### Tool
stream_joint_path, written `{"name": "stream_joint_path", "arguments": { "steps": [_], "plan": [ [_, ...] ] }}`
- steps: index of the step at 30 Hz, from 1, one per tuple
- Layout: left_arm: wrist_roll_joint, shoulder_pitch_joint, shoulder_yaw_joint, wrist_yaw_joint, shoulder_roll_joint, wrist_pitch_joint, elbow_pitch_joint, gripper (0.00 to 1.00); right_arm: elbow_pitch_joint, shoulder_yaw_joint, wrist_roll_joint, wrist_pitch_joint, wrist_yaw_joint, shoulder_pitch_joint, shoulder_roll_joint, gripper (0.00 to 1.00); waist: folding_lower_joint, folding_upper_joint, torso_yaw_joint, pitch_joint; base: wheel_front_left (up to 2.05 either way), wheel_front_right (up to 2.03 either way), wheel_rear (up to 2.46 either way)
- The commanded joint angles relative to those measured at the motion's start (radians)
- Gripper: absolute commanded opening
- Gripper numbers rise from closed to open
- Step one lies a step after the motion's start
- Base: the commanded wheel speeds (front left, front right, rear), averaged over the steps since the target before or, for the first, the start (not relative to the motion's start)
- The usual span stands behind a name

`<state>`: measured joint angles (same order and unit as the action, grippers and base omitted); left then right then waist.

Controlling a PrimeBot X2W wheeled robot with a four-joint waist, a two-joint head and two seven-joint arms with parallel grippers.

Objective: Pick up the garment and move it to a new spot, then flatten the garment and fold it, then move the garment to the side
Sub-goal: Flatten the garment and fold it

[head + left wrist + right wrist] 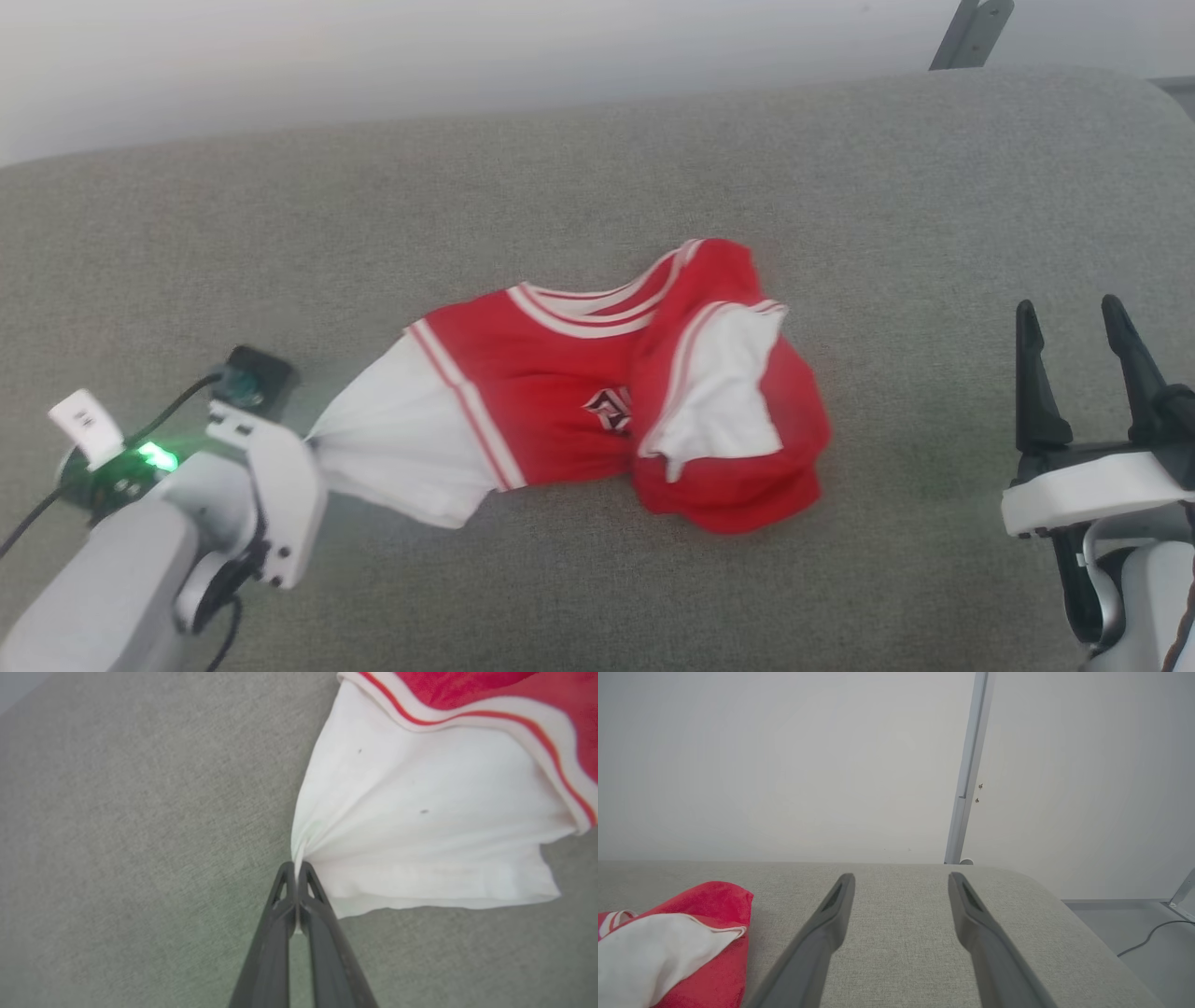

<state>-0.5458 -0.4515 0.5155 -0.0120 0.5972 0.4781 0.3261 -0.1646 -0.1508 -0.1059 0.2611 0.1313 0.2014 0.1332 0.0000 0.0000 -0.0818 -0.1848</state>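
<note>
Garment (551, 392) crumpled, sleeve pinched in left gripper (296, 865)

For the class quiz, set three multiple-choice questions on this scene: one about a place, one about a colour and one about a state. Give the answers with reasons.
1. Where on the garment does the left pincer grip?
A. white sleeve
B. V-neck
C. chest lettering

2. What colour is the surface under the garment?
A. blue
B. brown
C. grey

3. How does the right pincer stand?
A. shut on cloth
B. open, empty
C. shut, empty

Answers:
1 A, the shut pincer pinches the sleeve's edge in the left wrist view.
2 C, grey fabric lies all around the garment.
3 B, its jaws stand apart with nothing between them.
</note>
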Motion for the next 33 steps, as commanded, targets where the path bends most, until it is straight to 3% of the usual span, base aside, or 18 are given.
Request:
{"name": "stream_joint_path", "arguments": {
  "steps": [1, 6, 11, 12, 13, 15, 16, 17, 26, 33],
  "plan": [
    [0.000, 0.016, -0.006, 0.008, 0.011, 0.001, -0.004, 0.00, -0.003, 0.001, -0.007, 0.006, -0.001, -0.008, 0.003, 1.00, 0.0000, 0.0000, 0.001, 0.001, 0.00, 0.00, 0.00],
    [-0.026, 0.069, -0.028, 0.026, 0.039, -0.006, 0.005, 0.00, -0.021, 0.009, -0.016, 0.006, -0.001, -0.016, 0.006, 1.00, 0.0000, 0.0000, 0.001, 0.008, 0.00, 0.00, 0.00],
    [-0.054, 0.099, -0.031, 0.021, 0.017, -0.023, 0.052, 0.00, -0.041, 0.026, -0.025, 0.006, -0.001, -0.020, 0.011, 1.00, 0.0000, 0.0000, -0.001, 0.022, 0.00, 0.00, 0.00],
    [-0.056, 0.101, -0.028, 0.014, 0.012, -0.031, 0.058, 0.04, -0.046, 0.033, -0.027, 0.006, -0.001, -0.021, 0.012, 1.00, 0.0000, 0.0000, -0.002, 0.025, 0.00, 0.00, 0.00],
    [-0.062, 0.103, -0.028, 0.008, 0.005, -0.043, 0.064, 0.38, -0.051, 0.040, -0.029, 0.006, -0.001, -0.023, 0.013, 1.00, 0.0000, 0.0000, -0.002, 0.030, 0.00, 0.00, 0.00],
    [-0.070, 0.107, -0.028, 0.001, -0.003, -0.057, 0.078, 0.77, -0.058, 0.047, -0.035, 0.005, -0.001, -0.026, 0.019, 1.00, 0.0000, 0.0000, 0.000, 0.038, 0.00, 0.00, 0.00],
    [-0.075, 0.107, -0.028, -0.003, -0.007, -0.063, 0.080, 0.92, -0.060, 0.053, -0.035, 0.003, -0.001, -0.027, 0.021, 1.00, 0.0000, 0.0000, 0.002, 0.043, 0.00, 0.00, 0.00],
    [-0.083, 0.108, -0.032, -0.006, -0.013, -0.070, 0.082, 1.00, -0.063, 0.058, -0.039, 0.000, -0.001, -0.028, 0.023, 1.00, 0.0000, 0.0000, 0.005, 0.047, 0.00, 0.00, 0.00],
    [-0.101, 0.137, -0.056, 0.003, -0.010, -0.143, 0.033, 1.00, -0.068, 0.111, -0.065, -0.025, -0.001, -0.040, 0.052, 1.00, 0.0000, 0.0000, 0.045, 0.090, 0.00, 0.00, 0.00],
    [-0.091, 0.202, -0.125, 0.053, -0.006, -0.335, -0.069, 1.00, -0.049, 0.232, -0.125, -0.087, -0.001, -0.050, 0.083, 1.00, 0.0000, 0.0000, 0.101, 0.116, 0.00, 0.00, 0.00]
  ]
}}
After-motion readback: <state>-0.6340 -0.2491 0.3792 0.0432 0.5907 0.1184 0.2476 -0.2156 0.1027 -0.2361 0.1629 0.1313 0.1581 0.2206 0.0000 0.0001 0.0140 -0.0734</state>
